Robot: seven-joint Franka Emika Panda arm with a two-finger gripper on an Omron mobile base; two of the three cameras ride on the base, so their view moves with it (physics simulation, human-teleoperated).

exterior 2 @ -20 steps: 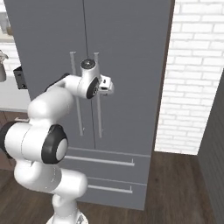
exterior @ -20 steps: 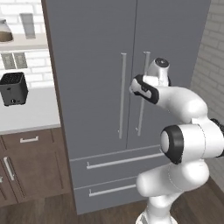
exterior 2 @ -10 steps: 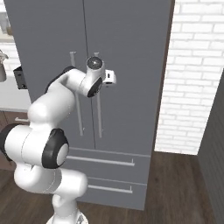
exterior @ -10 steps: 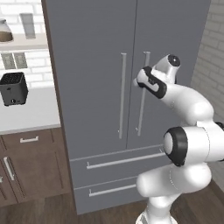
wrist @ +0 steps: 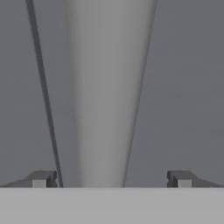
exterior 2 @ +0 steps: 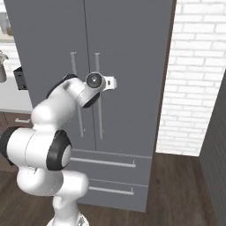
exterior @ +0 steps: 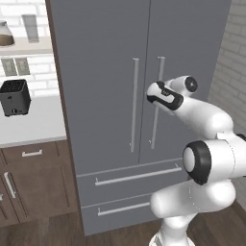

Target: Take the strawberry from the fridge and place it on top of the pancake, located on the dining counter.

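Observation:
The tall grey fridge [exterior: 105,96] stands with both doors shut, so the strawberry is hidden. My gripper [exterior: 153,92] is right at the right door's long vertical handle [exterior: 159,72], about halfway up it. From the right base view the gripper [exterior 2: 111,82] presses close to that handle [exterior 2: 98,119]. The hand view has the handle bar [wrist: 109,105] running up between my two dark fingertips [wrist: 41,179], which stand wide apart on either side of it; the gripper [wrist: 111,179] is open and not touching it. The pancake and the dining counter are out of view.
Two drawer fronts [exterior: 129,178] with horizontal bars sit below the doors. A black appliance [exterior: 14,97] stands on the white wall counter [exterior: 33,127] to the left, above brown cabinets [exterior: 33,185]. A white brick wall [exterior 2: 198,88] flanks the fridge on the right.
The arm has drawn back a little and shifted right, turning the hand to line up with the right door's handle. The gripper has stayed open and the fridge doors have stayed shut.

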